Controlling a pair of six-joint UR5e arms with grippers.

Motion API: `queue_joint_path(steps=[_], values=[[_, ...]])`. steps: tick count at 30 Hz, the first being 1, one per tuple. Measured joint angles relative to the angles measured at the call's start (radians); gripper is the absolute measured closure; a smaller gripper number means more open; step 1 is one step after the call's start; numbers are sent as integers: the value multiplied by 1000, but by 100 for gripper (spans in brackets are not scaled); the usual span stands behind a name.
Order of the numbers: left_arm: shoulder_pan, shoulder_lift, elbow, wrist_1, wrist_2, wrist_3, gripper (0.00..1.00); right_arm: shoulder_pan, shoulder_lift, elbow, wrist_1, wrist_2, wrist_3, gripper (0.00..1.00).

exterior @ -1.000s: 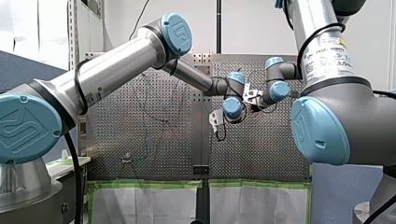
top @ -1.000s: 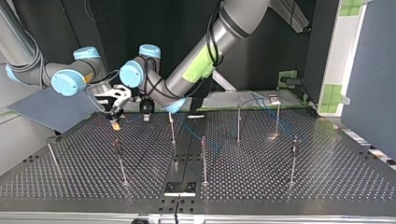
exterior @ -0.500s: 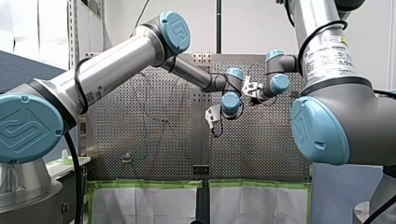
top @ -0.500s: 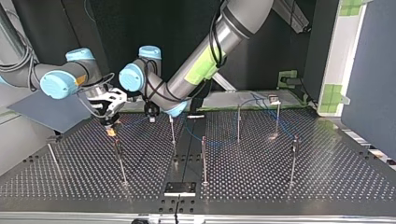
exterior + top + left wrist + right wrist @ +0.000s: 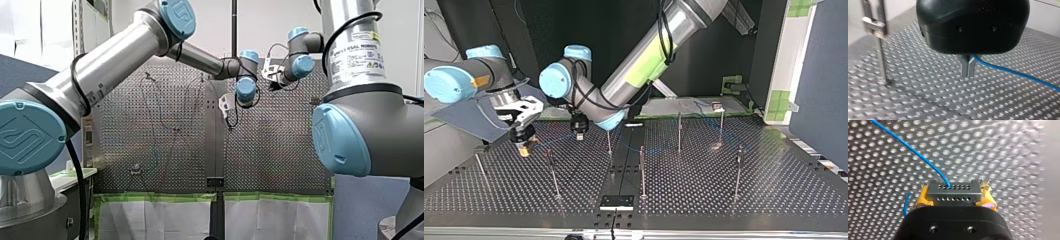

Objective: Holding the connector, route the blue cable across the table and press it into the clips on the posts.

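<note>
- I count two arms with one two-finger gripper each, one connector, one blue cable, seven posts and two black plates on the perforated table point(image 5: 774, 195).
- One black plate point(image 5: 616, 201) lies at the table's near edge in the top view, and I place everything else from it.
- The seven posts point(image 5: 642, 172) all stand beyond the plate. Two are off toward the top view's left of it, one is behind each of its ends, and three are off toward the view's right.
- My right gripper point(image 5: 524, 146) hangs low over the table, beyond the plate and well to the top view's left of it.
- Its yellow pads point(image 5: 923, 198) are clamped on the connector point(image 5: 954, 192), a dark block with two rows of small holes.
- The blue cable point(image 5: 915, 151) leaves the connector's far face and runs away over the table.
- My left gripper point(image 5: 579, 132) is beyond the plate and a little to the view's left of it, between the right gripper and the plate's line.
- Its metal fingers point(image 5: 964, 67) are pinched to a narrow point just above the table, and the blue cable comes out from between them.
- A white label point(image 5: 357, 52) on my right arm has black print and yellow warning marks, but the print is too small for me to read.
- The blue joint caps point(image 5: 27, 137) carry a raised emblem in which I cannot make out any letters.
</note>
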Motion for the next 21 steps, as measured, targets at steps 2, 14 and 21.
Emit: queue_joint_path(steps=[2, 14, 21], values=[[-2, 20, 0, -6, -1, 2, 100, -5, -21, -3, 10, -5, 4, 100], [-18, 122, 0, 0, 10, 13, 100, -26, -95, -7, 35, -37, 10, 100], [-6, 87, -4, 25, 62, 7, 100, -33, -70, -7, 33, -64, 10, 100]])
